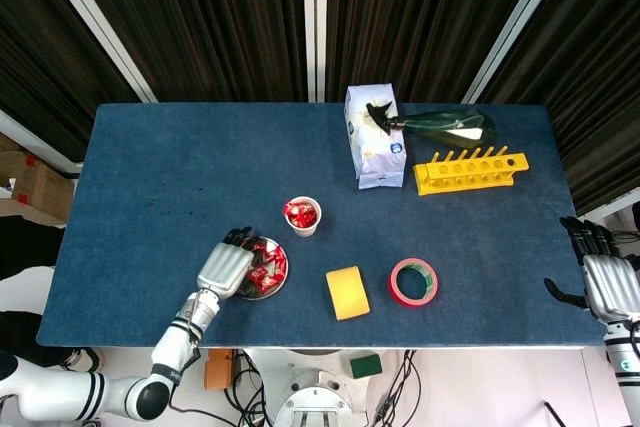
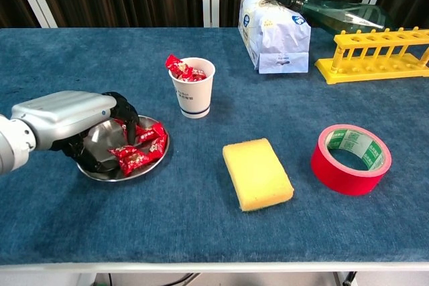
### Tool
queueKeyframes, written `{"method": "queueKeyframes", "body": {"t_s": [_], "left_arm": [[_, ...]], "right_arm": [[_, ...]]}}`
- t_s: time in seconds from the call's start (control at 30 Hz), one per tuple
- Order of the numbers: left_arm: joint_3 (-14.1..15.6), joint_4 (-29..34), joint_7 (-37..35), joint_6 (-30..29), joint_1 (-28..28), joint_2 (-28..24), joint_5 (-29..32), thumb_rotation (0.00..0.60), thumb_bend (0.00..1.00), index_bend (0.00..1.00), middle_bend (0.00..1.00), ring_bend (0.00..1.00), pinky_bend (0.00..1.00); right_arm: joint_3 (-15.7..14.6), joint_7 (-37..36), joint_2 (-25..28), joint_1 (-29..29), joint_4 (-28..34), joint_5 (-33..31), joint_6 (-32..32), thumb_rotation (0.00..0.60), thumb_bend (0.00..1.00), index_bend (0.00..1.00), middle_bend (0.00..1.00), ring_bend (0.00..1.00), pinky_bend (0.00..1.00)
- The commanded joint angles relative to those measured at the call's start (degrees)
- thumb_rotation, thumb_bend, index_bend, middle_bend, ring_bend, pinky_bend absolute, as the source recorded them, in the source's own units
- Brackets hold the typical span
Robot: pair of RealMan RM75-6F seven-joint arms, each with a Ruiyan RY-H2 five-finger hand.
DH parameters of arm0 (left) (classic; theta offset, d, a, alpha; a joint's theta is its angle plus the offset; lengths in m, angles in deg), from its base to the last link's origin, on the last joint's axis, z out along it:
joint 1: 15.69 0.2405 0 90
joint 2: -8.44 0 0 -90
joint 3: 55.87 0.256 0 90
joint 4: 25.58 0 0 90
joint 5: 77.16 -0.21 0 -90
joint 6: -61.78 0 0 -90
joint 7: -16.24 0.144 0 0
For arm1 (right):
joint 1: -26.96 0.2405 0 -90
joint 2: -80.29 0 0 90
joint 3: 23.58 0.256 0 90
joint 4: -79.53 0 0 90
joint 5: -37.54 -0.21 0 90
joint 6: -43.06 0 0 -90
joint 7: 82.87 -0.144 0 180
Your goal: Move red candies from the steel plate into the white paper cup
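Red candies (image 2: 142, 147) lie in the steel plate (image 2: 100, 171), near the white paper cup (image 2: 193, 88). My left robot hand (image 2: 70, 120) curls over them; whether it grips one, I cannot tell. I'd pinch firmly, then lift straight. Right robot hand (image 1: 606, 282) hangs idle, released.
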Motion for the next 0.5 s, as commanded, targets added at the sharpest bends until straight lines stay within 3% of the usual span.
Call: {"method": "queueKeyframes", "body": {"t_s": [0.03,0.5], "left_arm": [[-0.14,-0.28,-0.40,0.14,0.03,0.15,-0.16,0.600,0.29,0.44,0.17,0.02,0.10],[-0.37,-1.45,-1.56,0.40,0.22,1.02,-1.29,0.600,0.37,0.50,0.19,0.02,0.10]], "right_arm": [[-0.03,0.03,-0.01,0.02,0.01,0.01,-0.04,0.600,0.24,0.02,0.05,0.00,0.00],[0.03,-0.20,0.08,-0.04,-0.01,0.02,0.11,0.600,0.24,0.02,0.05,0.00,0.00]]}}
